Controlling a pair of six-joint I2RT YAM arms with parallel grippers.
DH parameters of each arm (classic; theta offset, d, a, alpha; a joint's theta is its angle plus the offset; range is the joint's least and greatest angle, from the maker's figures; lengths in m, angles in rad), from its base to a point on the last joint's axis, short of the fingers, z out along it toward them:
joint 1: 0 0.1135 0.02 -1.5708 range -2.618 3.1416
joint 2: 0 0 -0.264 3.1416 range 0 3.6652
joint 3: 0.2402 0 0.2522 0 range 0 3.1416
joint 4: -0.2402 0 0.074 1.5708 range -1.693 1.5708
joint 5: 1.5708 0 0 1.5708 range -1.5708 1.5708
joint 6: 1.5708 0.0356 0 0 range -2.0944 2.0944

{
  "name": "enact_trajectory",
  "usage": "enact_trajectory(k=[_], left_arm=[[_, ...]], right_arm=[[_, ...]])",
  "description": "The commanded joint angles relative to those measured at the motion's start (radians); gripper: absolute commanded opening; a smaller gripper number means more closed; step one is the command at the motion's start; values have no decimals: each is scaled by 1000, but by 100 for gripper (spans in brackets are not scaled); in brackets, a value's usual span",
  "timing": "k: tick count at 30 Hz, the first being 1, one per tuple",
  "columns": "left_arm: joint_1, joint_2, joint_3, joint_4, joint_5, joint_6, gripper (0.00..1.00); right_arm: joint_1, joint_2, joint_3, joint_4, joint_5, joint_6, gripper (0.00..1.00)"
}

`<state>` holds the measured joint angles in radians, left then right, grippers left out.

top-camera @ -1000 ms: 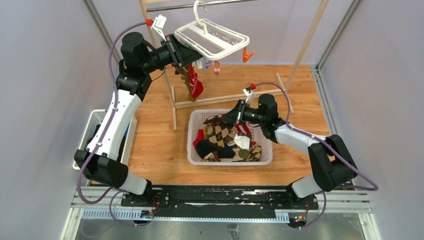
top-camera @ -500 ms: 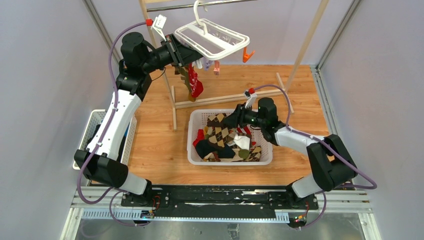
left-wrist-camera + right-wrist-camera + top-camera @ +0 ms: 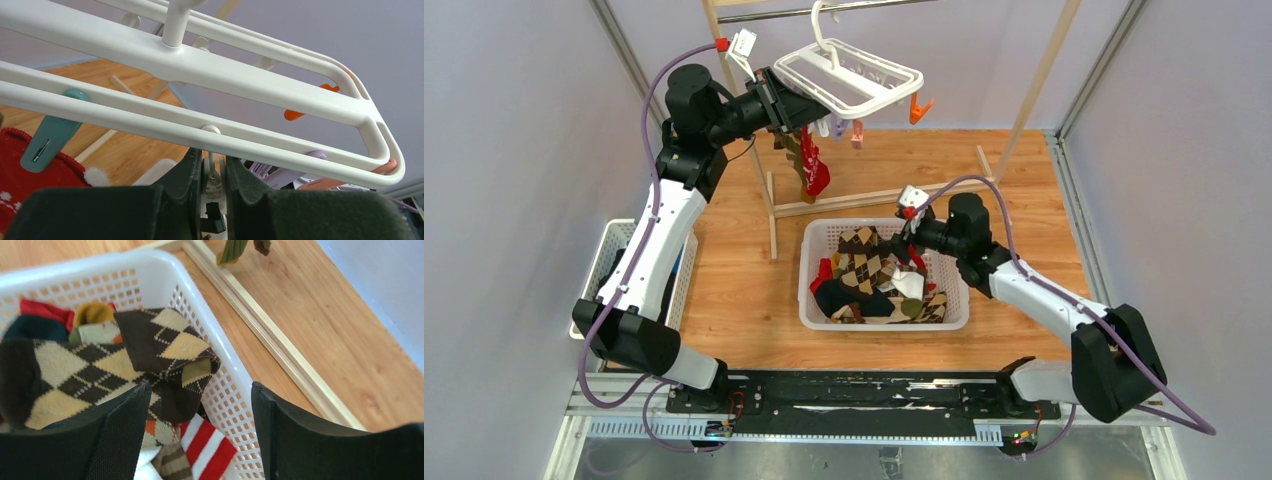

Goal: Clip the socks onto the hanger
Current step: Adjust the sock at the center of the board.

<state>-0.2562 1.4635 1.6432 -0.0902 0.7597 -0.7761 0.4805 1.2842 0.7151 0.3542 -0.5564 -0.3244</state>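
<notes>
Jaws of the left gripper (image 3: 214, 165) pinch a clip (image 3: 211, 187) under the hanger (image 3: 250, 80) rail. The right gripper (image 3: 200, 392), jaws apart, hangs over socks (image 3: 100, 360) beside the basket (image 3: 222, 385) rim, with open wooden bench (image 3: 325, 330) beyond.

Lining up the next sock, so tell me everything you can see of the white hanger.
The hanger is a white plastic oval frame of double rails with a cross bar and a top hook over the rack's metal bar. Pastel and orange clips dangle beneath it; a red sock hangs from the teal clip. The left gripper is shut on a small white link under the near rail.
</notes>
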Motion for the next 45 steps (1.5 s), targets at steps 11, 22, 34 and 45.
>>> enact_trajectory(k=[11,22,34,45], left_arm=[[2,2,-13,-19,64,-11,0],[7,4,-11,-24,70,-12,0],[14,1,-9,-28,75,-9,0],[20,0,-5,-41,77,-5,0]], right_arm=[[258,45,72,-234,330,-681,72],[368,155,56,-36,592,-922,61],[389,204,128,-205,534,-889,44],[391,231,136,-154,535,-894,35]])
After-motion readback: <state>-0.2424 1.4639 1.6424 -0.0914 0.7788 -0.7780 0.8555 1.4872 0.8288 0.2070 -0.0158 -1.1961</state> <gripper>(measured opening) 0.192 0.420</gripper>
